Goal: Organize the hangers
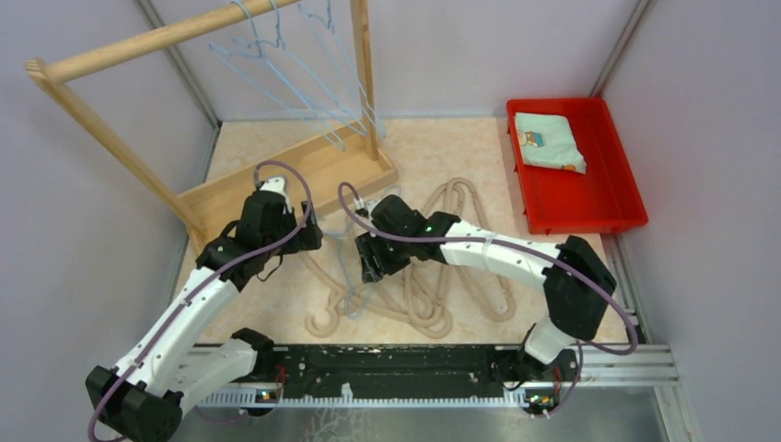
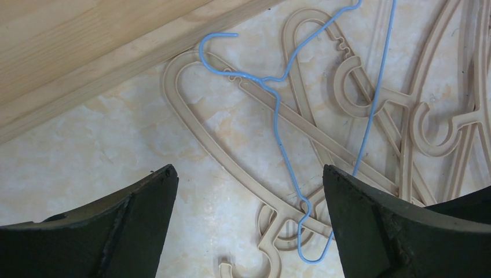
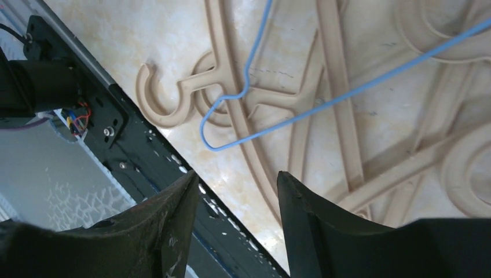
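Beige hangers (image 1: 428,313): thick, rounded plastic, heaped and overlapping on the bench (image 1: 433,152) just in front of both arms, with hooks pointing in various directions.
Blue wire hanger (image 2: 278,110): thin and light blue, lying loose across the beige heap. Hook close to the edge of the rack's wooden base, one bent corner near a fingertip of the left gripper.
Hung blue hangers (image 1: 304,78): several more thin light-blue wire ones, hooked on the rail at the back left, well apart from the heap.
Left gripper (image 2: 249,171): spread wide, with nothing between the fingers. Pointing down above the left side of the heap, beside the rack's base, over the loose blue wire and a beige shoulder.
Right gripper (image 3: 237,176): fingers part-way apart with a narrow gap, holding nothing that can be seen. Pointing down above the middle of the heap, over a beige hook and a corner of the blue wire.
Wooden rack (image 1: 157,41): tall, pale timber, with a round rail on top and a flat base resting on the bench at the back left.
Red tray (image 1: 589,198): shallow plastic, at the back right of the bench, apart from the hangers.
Folded cloth (image 1: 548,143): pale with a small print, lying in the far end of the tray.
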